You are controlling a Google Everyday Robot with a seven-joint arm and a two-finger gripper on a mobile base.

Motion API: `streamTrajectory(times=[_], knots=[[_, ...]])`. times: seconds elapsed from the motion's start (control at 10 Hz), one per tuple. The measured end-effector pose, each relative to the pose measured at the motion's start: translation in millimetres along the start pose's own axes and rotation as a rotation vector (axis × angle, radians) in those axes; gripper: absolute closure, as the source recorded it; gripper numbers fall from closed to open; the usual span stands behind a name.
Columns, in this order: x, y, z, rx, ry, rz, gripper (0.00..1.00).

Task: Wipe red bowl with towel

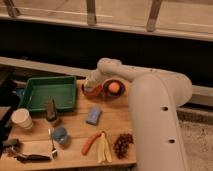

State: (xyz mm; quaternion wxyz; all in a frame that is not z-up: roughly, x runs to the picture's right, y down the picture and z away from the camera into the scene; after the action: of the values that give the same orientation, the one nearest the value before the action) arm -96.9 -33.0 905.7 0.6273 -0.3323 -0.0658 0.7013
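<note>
The red bowl point(93, 92) sits at the back of the wooden table point(75, 122), just right of the green tray. My gripper point(90, 84) is at the end of the white arm point(150, 100) and hangs right over the bowl. A pale patch at the gripper may be the towel, but I cannot make it out for sure. A darker bowl point(107, 91) holding an orange fruit point(115, 88) touches the red bowl on its right.
A green tray point(47, 93) stands at the back left with a dark object point(51, 110) by its front edge. A white cup point(22, 119), blue sponge point(93, 115), small blue cup point(61, 134), carrot point(91, 143), banana point(103, 148), grapes point(122, 144) and utensils point(27, 156) lie in front.
</note>
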Motion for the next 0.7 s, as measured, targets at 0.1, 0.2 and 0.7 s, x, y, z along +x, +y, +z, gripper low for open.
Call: streamTrajectory(times=[0.1,0.2,0.7], knots=[[0,3,-5,0.005,-0.006,-0.007,1.00],[-1,0,-10,0.018,-0.009,-0.003,1.00],[-1,-37,16,0.075,0.007,0.063,1.00]])
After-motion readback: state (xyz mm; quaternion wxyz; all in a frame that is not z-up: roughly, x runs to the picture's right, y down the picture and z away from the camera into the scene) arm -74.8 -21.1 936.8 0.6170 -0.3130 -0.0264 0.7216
